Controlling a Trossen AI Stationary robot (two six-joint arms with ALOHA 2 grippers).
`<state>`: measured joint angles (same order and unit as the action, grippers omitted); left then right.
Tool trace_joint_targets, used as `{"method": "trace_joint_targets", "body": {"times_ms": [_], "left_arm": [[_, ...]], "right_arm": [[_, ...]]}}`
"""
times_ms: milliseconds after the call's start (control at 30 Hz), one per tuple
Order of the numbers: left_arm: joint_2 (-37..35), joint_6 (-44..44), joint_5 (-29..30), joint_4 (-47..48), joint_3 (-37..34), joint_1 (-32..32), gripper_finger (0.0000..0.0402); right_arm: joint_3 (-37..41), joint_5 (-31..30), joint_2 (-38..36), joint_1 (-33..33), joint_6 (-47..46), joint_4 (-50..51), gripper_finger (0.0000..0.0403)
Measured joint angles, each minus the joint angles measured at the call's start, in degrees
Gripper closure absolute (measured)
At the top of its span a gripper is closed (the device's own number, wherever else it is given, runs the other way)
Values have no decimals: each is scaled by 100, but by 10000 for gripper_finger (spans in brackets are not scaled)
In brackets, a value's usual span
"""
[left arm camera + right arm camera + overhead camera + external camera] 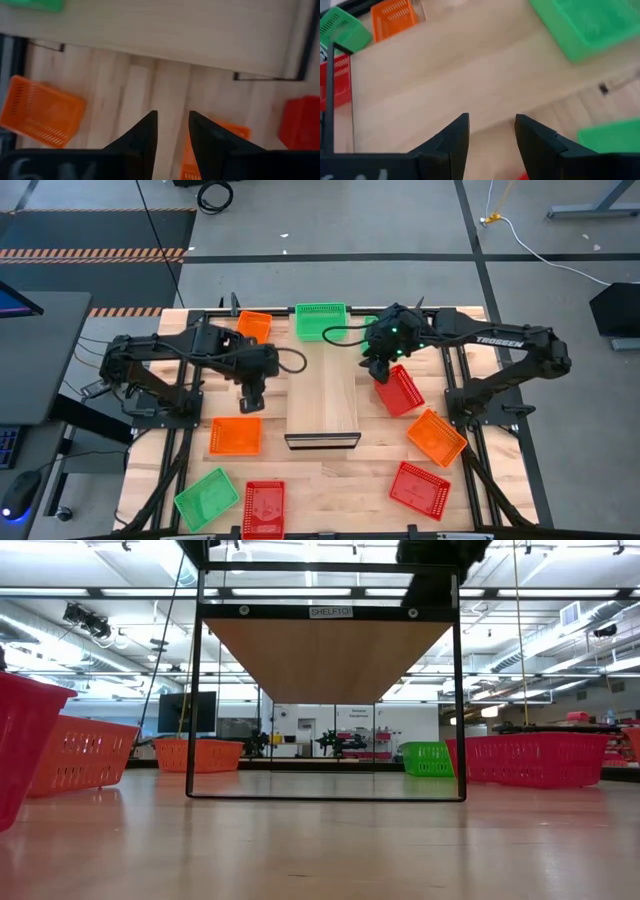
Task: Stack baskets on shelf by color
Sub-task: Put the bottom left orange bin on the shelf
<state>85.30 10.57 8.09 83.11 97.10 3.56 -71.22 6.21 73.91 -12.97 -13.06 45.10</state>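
Observation:
The shelf (322, 405) is a pale board raised on a dark frame at the table's middle. A green basket (321, 320) sits on its far end. My left gripper (250, 402) hangs open left of the shelf, between an orange basket (236, 435) and a farther orange basket (254, 326). In its wrist view the left gripper (172, 135) has nothing between its fingers. My right gripper (378, 370) hangs open at the shelf's right side, above a red basket (398, 390); a second green basket (364, 330) shows partly under that arm. The right gripper (492, 135) is empty too.
More baskets lie on the table: orange (436, 436) and red (419, 488) at the near right, green (207, 498) and red (264, 508) at the near left. The shelf's middle and near end are bare. Arm bases stand at both sides.

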Motion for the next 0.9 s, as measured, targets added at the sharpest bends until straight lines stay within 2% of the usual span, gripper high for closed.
{"method": "trace_joint_targets", "body": {"times_ms": [167, 233, 500, 633, 767, 900], "left_arm": [[-4, -65, -388, -39, -44, 406, 285], [-29, 18, -581, -200, -297, 562, 285], [-493, 888, -1397, -1630, -2586, 1222, 285], [-584, 1668, -1498, -1914, -3117, 1645, 283], [-579, 2168, -1523, -2041, -3367, 2142, 257], [-579, 2493, -1517, -2277, -3684, 2638, 207]], "right_arm": [[0, 5, -268, 0, -173, 530, 239], [2, 7, -397, 0, -182, 633, 239], [0, 122, -871, 4, -181, 761, 239], [0, 187, -1067, 4, -50, 1025, 239], [0, 18, -1183, 2, 19, 1257, 239], [0, -119, -1222, 2, -218, 1295, 239]]}}
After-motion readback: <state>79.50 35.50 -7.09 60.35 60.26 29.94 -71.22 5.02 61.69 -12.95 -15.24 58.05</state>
